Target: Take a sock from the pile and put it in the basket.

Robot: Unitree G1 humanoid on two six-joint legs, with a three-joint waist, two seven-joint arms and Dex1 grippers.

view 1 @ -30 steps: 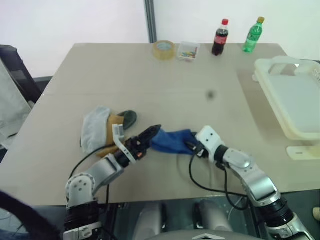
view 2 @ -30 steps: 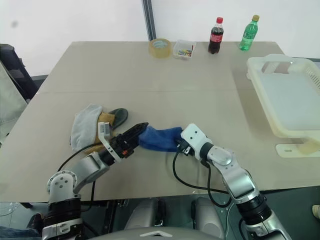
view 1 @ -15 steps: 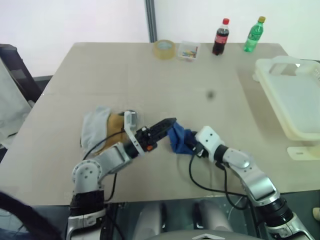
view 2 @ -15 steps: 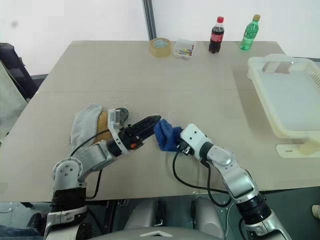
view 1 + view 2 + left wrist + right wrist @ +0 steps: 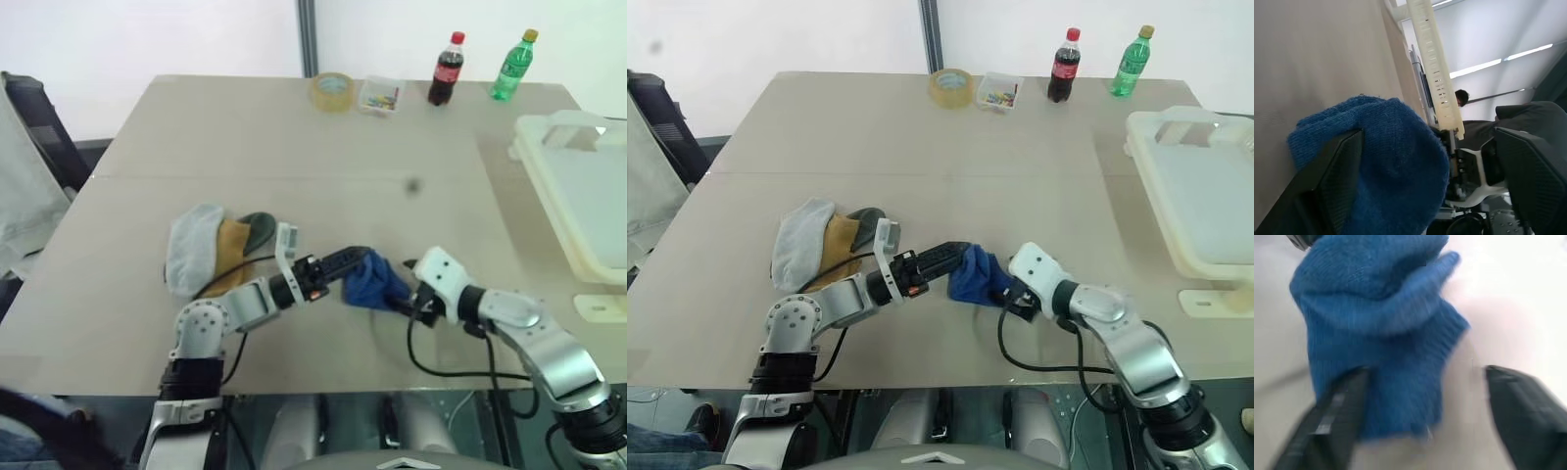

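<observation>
**Both claws stood wide around one blue sock**

The left claw (image 5: pixel 355 261) stood wide, its fingers spread either side of the blue sock (image 5: pixel 373 283) with the cloth bunched between them; the left wrist view showed one finger (image 5: pixel 1327 181) against the wool and the other well off to the side, so nothing was clamped; the right claw (image 5: pixel 1015 298) was wide too, one finger (image 5: pixel 1334 406) at the sock's edge and the other clear of it, resting on bare table.

The sock lay crumpled on the table (image 5: pixel 294 147) between the two claws, near the front edge; it sat apart from the pile (image 5: pixel 211 247), where a grey, a mustard and a dark green sock were heaped together to the left; that gap looked deliberate, since a lone sock is easier to grasp than one tangled in a heap.

The basket (image 5: pixel 578 196) waited at the far right of the table, well apart from the sock; the right arm sat nearer to it, so it probably suited the carry; neither claw had a hold, so a fresh grasp seemed needed first.

Tape, a small clear box and two bottles lined the far edge, out of the way.
</observation>
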